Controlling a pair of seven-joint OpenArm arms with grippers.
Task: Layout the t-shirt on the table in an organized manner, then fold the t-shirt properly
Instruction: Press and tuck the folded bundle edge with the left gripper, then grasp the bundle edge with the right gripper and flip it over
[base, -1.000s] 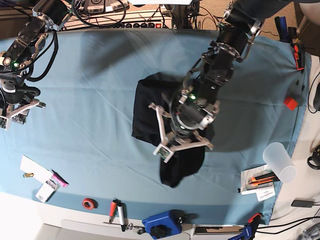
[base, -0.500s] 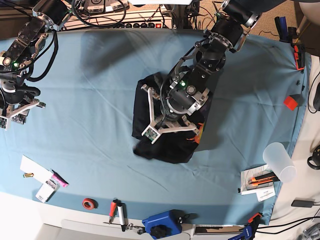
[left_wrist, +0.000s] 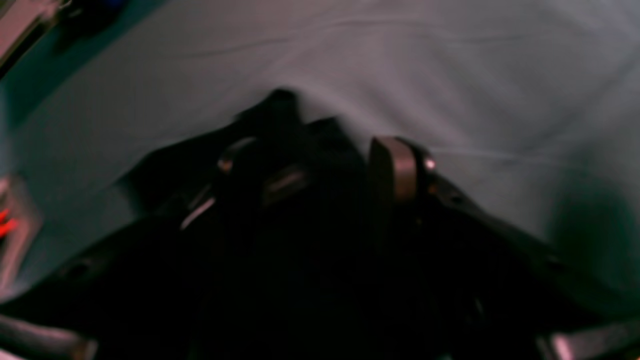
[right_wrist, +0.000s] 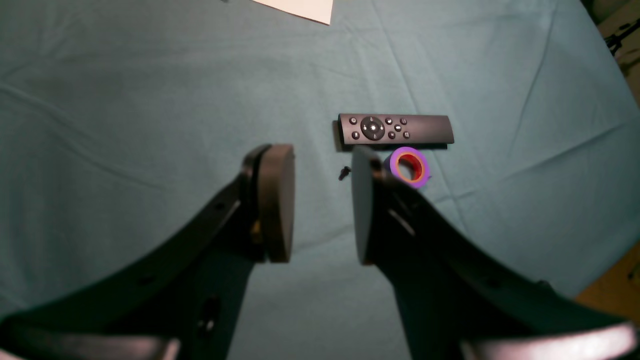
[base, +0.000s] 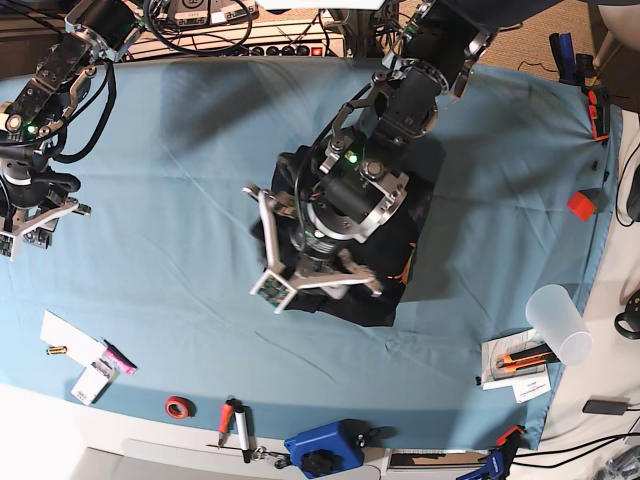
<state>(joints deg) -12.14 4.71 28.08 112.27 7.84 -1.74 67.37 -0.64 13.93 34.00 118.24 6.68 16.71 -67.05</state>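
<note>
T-shirt (base: 400, 262) bunched mid-tabletop (base: 180, 200), limp, light fabric; I'd pinch a hem corner around 5 o'clock. Left pincer (base: 305, 262) above it, jaws spread, holding nothing. Right pincer (right_wrist: 320, 200) parked at 9 o'clock, apart, empty.

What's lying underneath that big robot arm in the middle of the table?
A crumpled black t-shirt on the blue table. The arm covers most of it, so its layout there cannot be seen.
</note>
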